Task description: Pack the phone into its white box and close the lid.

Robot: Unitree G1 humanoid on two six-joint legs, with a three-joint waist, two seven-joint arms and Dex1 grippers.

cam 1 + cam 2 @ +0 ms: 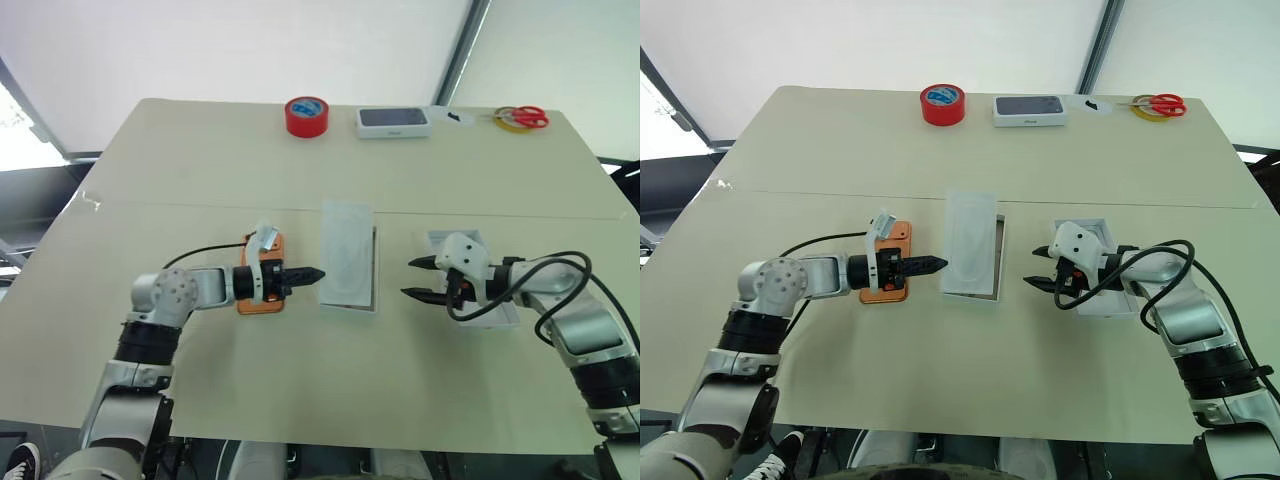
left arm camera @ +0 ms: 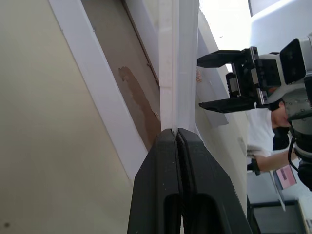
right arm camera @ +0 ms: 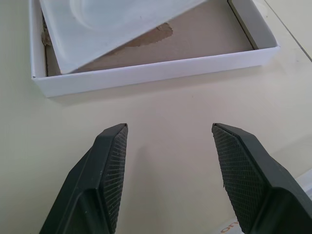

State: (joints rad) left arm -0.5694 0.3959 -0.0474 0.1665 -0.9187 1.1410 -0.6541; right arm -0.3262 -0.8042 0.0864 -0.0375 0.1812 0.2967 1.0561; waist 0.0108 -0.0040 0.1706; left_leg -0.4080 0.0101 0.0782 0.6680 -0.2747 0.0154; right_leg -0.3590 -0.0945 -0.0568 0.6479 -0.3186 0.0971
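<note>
The clenched left claw (image 1: 937, 265) presses its tips against the white box (image 1: 971, 259), the phone (image 1: 887, 262) under its wrist, while the released right claw (image 1: 1037, 267) hovers opposite.

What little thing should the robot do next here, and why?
Probably it should press the white tray down flat into the white box with the left gripper. That gripper's shut fingertips are at the tray's edge, and the tray lies tilted and askew over the box's brown floor. The phone lies on the table beside the box, and the open right gripper holds nothing.
</note>
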